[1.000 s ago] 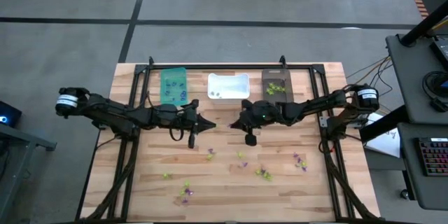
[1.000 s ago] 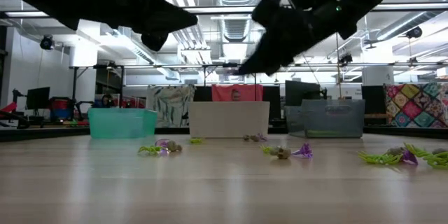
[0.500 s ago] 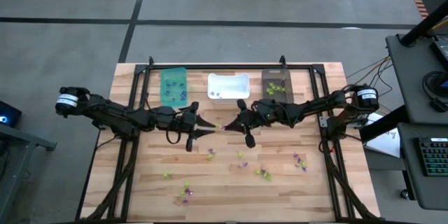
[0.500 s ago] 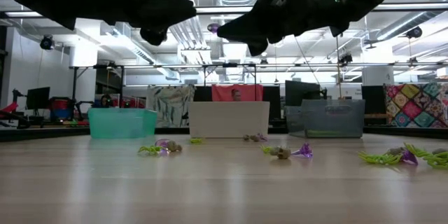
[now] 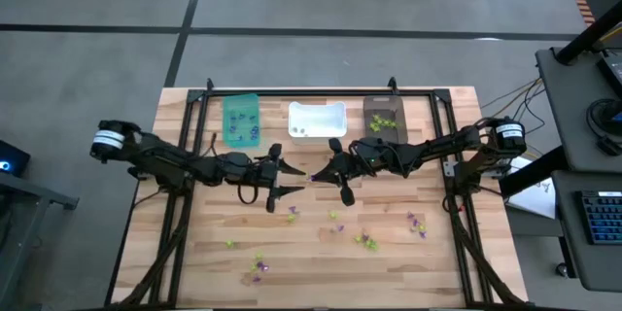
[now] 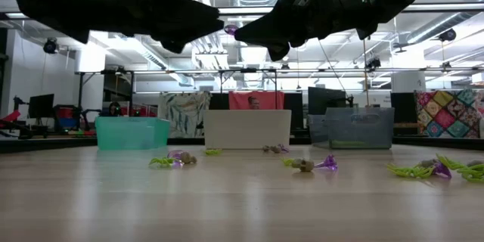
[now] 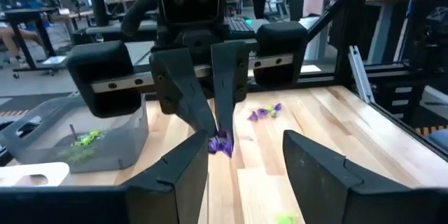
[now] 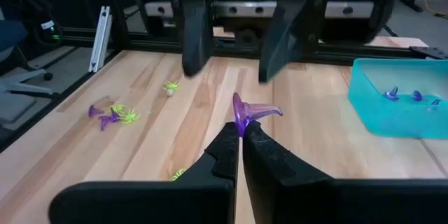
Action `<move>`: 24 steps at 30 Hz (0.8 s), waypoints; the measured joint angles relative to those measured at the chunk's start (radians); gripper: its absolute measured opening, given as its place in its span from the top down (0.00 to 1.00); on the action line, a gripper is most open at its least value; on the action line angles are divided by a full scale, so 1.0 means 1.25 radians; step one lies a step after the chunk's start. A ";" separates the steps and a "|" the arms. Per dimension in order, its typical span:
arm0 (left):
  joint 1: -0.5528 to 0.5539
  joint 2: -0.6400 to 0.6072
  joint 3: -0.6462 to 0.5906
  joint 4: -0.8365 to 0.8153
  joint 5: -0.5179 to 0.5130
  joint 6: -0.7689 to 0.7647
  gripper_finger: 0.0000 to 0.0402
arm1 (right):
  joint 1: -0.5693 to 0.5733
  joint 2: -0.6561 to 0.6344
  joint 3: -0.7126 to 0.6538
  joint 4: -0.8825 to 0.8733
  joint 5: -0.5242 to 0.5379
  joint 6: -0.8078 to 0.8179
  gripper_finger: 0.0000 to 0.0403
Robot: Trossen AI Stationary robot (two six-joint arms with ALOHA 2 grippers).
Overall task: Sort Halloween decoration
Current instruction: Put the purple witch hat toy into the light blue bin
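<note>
Two dark arms meet over the middle of the slatted wooden worktop (image 5: 194,253), tip to tip. The right claw (image 8: 240,134) is pinched tight on one purple trinket (image 8: 250,113), a glossy little plastic piece with a curved point, held up in the air between both arms. The left claw (image 7: 245,155) faces it with fingers spread wide, nothing between them (the purple piece sits just beyond its tips).

Three rectangular bins line the far edge: a teal bin (image 5: 241,118) on the left with several purple bits inside, a white bin (image 5: 317,120) in the middle with a few pale pieces, a dark bin (image 5: 382,117) on the right holding lime-green ones.

Loose trinkets (image 5: 364,241) lie scattered on the near half of the worktop, in purple, lime-green and pale grey, roughly a dozen, too small to count exactly; the green ones look spidery.
</note>
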 joint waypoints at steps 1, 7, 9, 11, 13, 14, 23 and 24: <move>0.000 0.017 0.000 0.021 0.000 0.000 0.58 | 0.000 0.000 0.000 -0.001 0.000 0.000 0.98; 0.002 0.092 0.000 0.112 -0.080 0.004 0.58 | 0.003 0.000 0.000 -0.005 0.000 -0.001 0.98; 0.003 0.108 0.000 0.137 -0.086 0.007 0.59 | 0.003 0.000 0.000 -0.005 0.000 -0.001 0.98; 0.002 0.118 0.000 0.154 -0.085 0.012 0.61 | 0.004 0.000 0.000 -0.005 0.000 -0.001 0.98; 0.002 0.122 0.000 0.162 -0.085 0.014 0.63 | 0.004 0.000 0.000 -0.005 0.000 -0.001 0.98; 0.002 0.122 0.000 0.163 -0.085 0.015 0.65 | 0.004 0.000 0.000 -0.005 0.000 -0.001 0.98; 0.002 0.122 0.000 0.162 -0.085 0.018 0.91 | 0.003 0.000 0.000 -0.008 0.001 -0.001 0.98; 0.002 0.122 0.000 0.162 -0.085 0.018 0.94 | 0.003 0.000 0.000 -0.008 0.001 -0.001 0.98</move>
